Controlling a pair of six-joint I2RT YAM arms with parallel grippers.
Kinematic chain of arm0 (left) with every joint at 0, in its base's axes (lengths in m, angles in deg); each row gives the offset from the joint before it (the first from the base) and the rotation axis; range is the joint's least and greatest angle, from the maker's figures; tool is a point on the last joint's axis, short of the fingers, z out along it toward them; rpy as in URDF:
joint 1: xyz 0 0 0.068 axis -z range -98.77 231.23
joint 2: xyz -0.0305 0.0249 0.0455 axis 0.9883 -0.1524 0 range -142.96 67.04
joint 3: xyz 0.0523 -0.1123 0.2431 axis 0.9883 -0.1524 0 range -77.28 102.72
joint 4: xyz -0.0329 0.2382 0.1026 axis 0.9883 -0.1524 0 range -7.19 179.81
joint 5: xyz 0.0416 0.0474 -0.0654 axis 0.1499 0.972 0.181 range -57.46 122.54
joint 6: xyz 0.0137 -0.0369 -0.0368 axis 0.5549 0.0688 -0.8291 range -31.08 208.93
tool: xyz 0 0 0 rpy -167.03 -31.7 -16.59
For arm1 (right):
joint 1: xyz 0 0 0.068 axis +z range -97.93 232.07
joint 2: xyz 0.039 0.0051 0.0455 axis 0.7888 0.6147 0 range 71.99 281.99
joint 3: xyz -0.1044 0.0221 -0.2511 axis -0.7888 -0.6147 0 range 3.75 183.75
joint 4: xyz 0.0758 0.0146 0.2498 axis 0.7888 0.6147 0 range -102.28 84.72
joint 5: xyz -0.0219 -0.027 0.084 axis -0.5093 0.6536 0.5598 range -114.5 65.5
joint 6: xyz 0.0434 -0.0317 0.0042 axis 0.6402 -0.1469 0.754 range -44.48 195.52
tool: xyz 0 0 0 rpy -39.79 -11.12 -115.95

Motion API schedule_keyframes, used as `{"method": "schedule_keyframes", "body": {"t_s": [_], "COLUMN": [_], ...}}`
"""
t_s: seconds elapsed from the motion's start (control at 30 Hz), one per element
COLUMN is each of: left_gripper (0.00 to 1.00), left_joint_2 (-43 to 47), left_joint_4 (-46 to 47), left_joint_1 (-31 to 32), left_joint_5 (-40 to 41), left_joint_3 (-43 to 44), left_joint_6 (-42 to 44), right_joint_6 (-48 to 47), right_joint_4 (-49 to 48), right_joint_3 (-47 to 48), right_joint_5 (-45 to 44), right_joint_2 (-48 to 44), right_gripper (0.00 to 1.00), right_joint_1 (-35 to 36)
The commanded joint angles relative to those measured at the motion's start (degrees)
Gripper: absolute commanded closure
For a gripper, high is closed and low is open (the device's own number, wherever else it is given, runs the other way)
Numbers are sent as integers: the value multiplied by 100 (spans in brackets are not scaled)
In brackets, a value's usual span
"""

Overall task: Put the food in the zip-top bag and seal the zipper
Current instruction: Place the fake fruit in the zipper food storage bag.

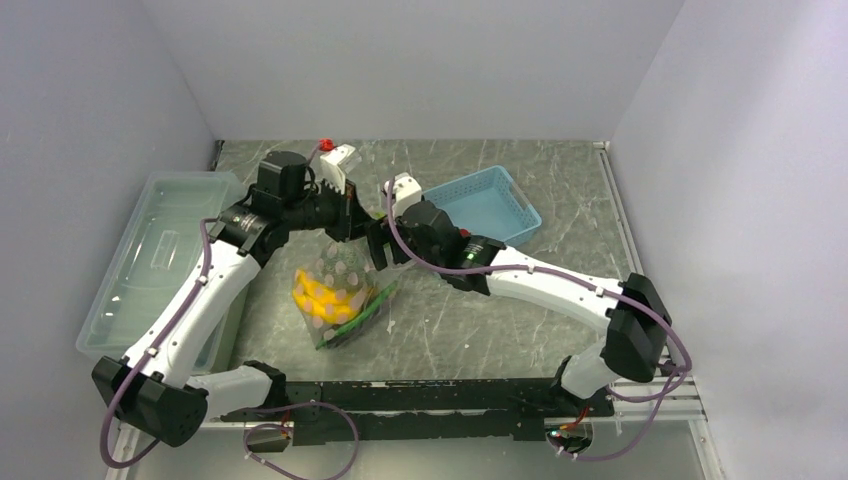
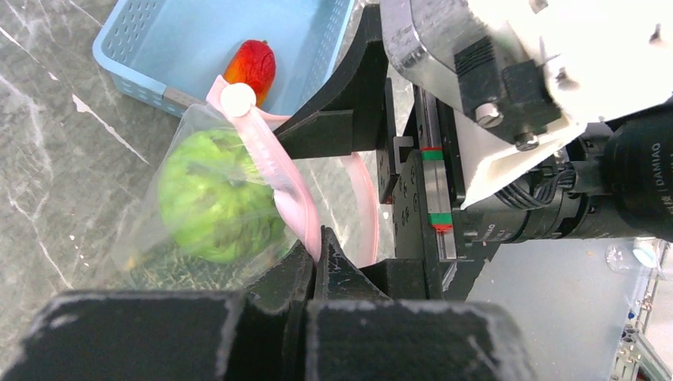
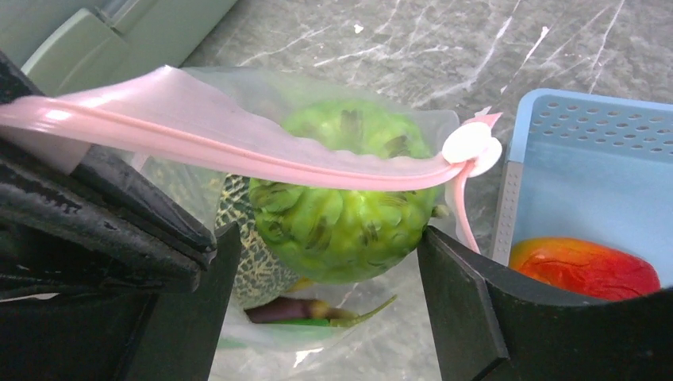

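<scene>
The clear zip-top bag [image 1: 345,300] hangs between my grippers, with the yellow banana [image 1: 318,295] inside. My left gripper [image 2: 317,252] is shut on the pink zipper [image 2: 287,178] and holds the mouth up. A white slider [image 3: 470,144] sits at the strip's far end. My right gripper [image 3: 327,246] is open, its jaws on either side of the lime-green fruit [image 3: 341,206] at the bag's mouth. Below it in the bag lie the dark green fruit [image 3: 252,266], the purple eggplant [image 3: 282,309] and the thin green vegetable [image 3: 353,316]. The red-orange fruit [image 3: 583,266] lies in the basket.
The light-blue basket [image 1: 490,205] stands just right of the grippers, close to the bag. A large translucent bin [image 1: 150,265] lies along the left side. White walls enclose the grey marbled table [image 1: 480,320].
</scene>
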Motion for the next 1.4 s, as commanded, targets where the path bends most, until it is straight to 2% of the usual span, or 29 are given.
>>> {"method": "schedule_keyframes", "body": {"t_s": [0.0,0.37,0.77,1.1,1.37], "left_gripper": [100,100,100,100,100], "left_joint_2": [176,-81,-196,-60,141], "left_joint_4": [-25,-232,-138,-111,-51], "left_joint_1": [258,139,-389,-469,-574], "left_joint_5": [-611,112,116,291,575], "left_joint_3": [115,64,-45,-92,-161], "left_joint_6": [-72,-201,-571,-594,-669], "right_joint_6": [29,-149,-435,-403,-127], "right_joint_4": [-336,305,1048,1399,1255], "right_joint_3": [56,338,601,586,504], "right_joint_5": [79,-26,-576,-195,734], "right_joint_2": [-387,-908,-1213,-1426,-512], "right_gripper": [13,11,11,15,20], "right_joint_1": [-31,-32,-122,-1524,-2560]}}
